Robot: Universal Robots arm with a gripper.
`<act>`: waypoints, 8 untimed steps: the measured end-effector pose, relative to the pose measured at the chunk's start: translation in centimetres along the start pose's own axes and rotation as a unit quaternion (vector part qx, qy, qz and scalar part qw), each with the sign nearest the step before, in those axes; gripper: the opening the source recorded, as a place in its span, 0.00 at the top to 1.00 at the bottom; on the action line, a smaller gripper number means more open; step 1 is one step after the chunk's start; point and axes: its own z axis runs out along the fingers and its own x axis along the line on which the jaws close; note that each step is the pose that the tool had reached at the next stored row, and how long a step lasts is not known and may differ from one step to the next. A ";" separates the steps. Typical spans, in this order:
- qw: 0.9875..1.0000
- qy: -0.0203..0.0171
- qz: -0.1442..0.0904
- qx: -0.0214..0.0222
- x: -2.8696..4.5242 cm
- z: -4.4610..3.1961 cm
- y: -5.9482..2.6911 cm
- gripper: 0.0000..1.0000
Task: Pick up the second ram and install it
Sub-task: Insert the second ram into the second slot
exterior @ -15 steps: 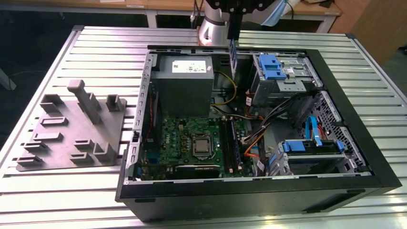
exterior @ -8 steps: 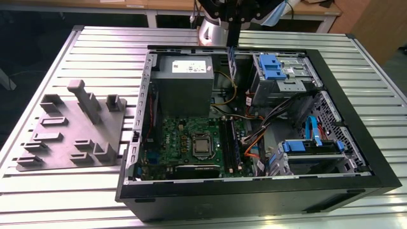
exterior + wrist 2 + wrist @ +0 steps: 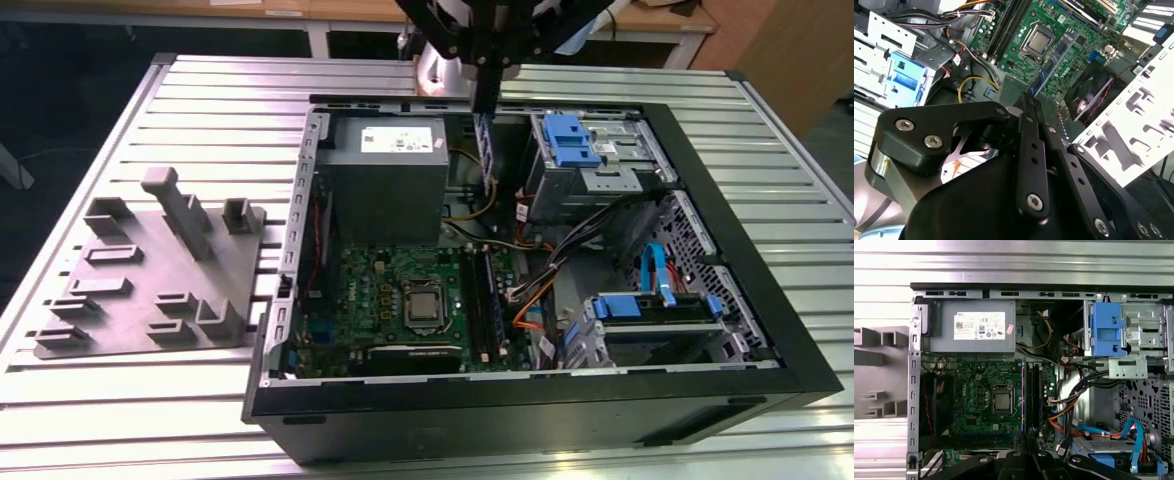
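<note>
Grey fixture, exterior view's left: lying on the counter, well apart from the work.
Claw: clamping the second ram on edge above the memory slots.
You are risking a skewed seating if the board is tilting.
Orange cables, beside the slots: crowding your descent.

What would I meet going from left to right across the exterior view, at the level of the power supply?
grey fixture plate → power supply → second ram, hanging upright above the open case → drive cage with its blue latch
</note>
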 end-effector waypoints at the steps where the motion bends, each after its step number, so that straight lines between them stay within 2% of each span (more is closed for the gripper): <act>1: 1.000 0.000 -0.001 0.000 0.00 0.15 -0.01 0.89; 8: 1.000 0.000 -0.008 0.000 0.01 1.14 -0.06 0.89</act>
